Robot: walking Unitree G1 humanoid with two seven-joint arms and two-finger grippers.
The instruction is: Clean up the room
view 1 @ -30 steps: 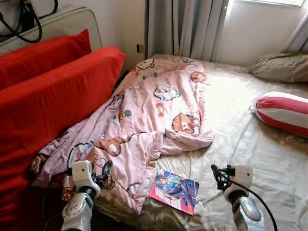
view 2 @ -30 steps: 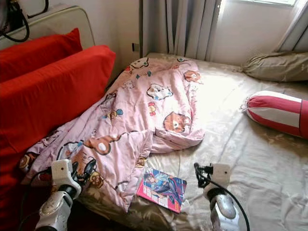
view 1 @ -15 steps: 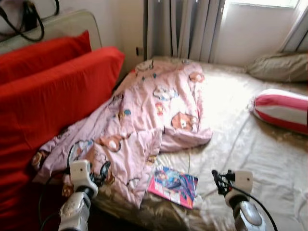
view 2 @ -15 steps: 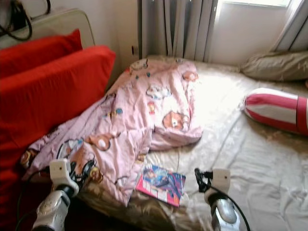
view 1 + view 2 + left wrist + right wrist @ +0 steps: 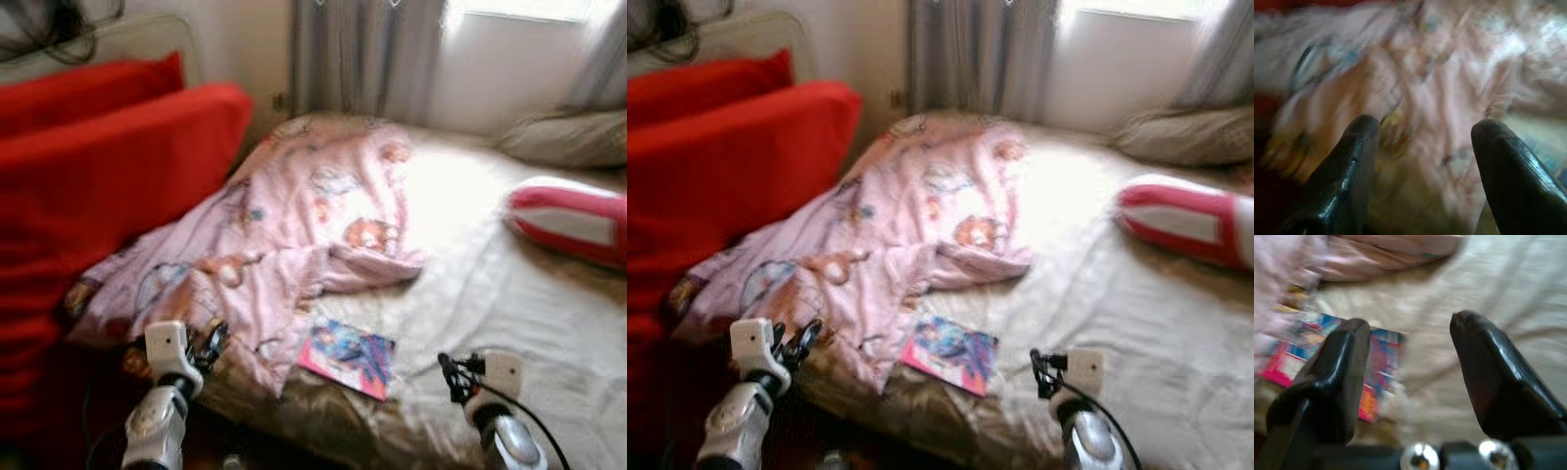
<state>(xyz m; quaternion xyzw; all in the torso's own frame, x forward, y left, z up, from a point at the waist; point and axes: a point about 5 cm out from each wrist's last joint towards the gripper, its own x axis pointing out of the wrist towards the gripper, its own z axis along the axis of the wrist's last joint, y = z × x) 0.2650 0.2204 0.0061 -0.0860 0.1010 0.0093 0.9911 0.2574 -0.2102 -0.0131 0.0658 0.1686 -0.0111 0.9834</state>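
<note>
A pink cartoon-print blanket (image 5: 304, 215) lies crumpled across the left half of the bed (image 5: 509, 294), trailing off its near corner. A colourful magazine (image 5: 348, 354) lies flat on the beige sheet just below the blanket's edge. My left gripper (image 5: 211, 341) hovers open at the blanket's near corner; in the left wrist view the blanket (image 5: 1440, 73) spreads beyond the gripper (image 5: 1425, 127). My right gripper (image 5: 449, 377) is open over the bare sheet, right of the magazine. In the right wrist view the magazine (image 5: 1298, 347) lies just beyond one of the fingers (image 5: 1332, 377).
A red-and-white bolster (image 5: 573, 220) and a beige pillow (image 5: 568, 137) lie at the bed's far right. Big red cushions (image 5: 108, 186) stand against the bed's left side. Grey curtains (image 5: 362, 54) hang behind. The picture is blurred.
The whole picture has shifted and blurred, so the camera has moved. Both grippers stay open and empty; blanket and magazine lie as before.
</note>
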